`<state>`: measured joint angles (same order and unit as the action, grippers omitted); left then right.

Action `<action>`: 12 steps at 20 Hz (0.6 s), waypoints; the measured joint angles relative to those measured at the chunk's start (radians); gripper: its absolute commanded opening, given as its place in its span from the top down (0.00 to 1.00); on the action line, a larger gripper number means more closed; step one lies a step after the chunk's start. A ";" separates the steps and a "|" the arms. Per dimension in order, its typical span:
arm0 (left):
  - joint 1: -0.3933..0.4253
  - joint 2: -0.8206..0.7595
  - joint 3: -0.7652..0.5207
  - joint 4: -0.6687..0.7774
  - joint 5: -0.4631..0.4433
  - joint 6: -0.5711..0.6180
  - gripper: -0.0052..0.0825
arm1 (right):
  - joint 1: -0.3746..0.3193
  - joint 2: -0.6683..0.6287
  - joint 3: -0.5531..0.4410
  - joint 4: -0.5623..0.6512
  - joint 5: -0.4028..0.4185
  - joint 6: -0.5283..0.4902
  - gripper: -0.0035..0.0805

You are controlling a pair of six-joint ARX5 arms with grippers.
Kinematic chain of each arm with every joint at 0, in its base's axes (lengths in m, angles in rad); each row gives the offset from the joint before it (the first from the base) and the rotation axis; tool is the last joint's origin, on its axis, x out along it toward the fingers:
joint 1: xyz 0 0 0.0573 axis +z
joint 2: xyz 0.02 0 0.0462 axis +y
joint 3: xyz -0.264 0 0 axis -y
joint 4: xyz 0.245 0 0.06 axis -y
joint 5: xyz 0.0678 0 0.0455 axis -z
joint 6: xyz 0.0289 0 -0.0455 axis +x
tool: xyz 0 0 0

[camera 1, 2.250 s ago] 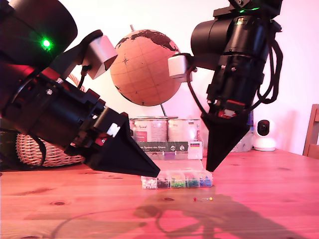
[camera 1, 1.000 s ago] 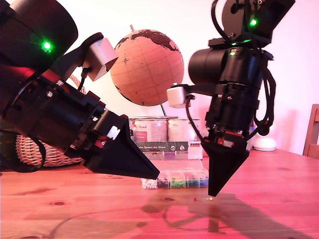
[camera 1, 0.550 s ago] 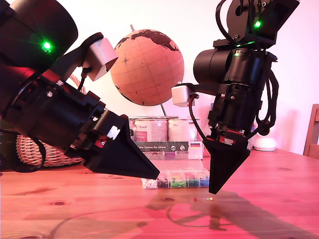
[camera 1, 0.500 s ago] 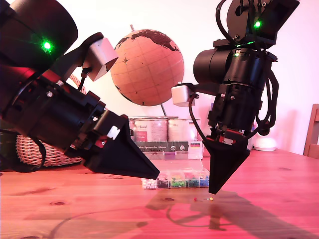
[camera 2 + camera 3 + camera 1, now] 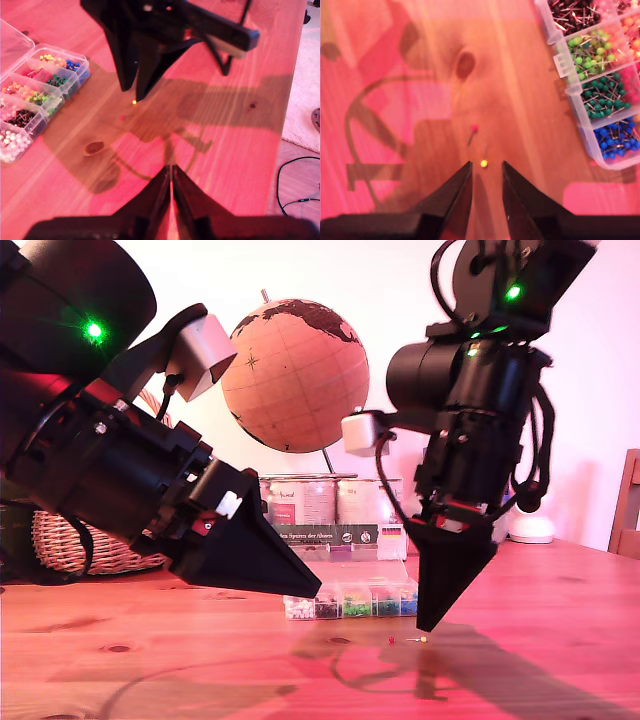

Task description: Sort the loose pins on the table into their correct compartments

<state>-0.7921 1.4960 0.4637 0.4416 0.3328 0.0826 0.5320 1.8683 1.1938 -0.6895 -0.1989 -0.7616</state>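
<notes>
Two loose pins [image 5: 479,146] lie on the bench [image 5: 395,150] just ahead of my second tool [image 5: 485,176]; the compartments [image 5: 600,85] sit beyond, off to one side.

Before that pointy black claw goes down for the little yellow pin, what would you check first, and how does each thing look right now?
1. My second gripper has its jaws open: ok.
2. Yellow pin lined up with the gap between the jaws: ok.
3. Red pin lies apart from the yellow one, beyond the tips: ok.
4. My first gripper, jaws shut, sits well back from the pins: ok.
5. Pin box open, compartments reachable: ok.
6. Which compartment takes yellow heads: cannot tell.
</notes>
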 measured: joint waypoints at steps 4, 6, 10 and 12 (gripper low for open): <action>0.000 0.000 0.000 0.000 0.000 0.000 0.97 | 0.000 0.024 0.019 -0.008 -0.001 0.002 0.77; 0.000 0.000 0.000 0.000 0.000 0.000 0.97 | 0.000 0.024 0.019 -0.021 0.000 0.002 0.77; 0.000 0.000 0.000 0.000 0.000 0.000 0.97 | 0.000 0.024 0.019 -0.029 -0.004 0.002 0.77; 0.000 0.000 0.000 0.000 0.000 0.000 0.97 | 0.000 0.024 0.019 -0.029 -0.004 0.002 0.77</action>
<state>-0.7921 1.4960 0.4637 0.4419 0.3332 0.0826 0.5320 1.8927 1.2125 -0.7185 -0.2028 -0.7597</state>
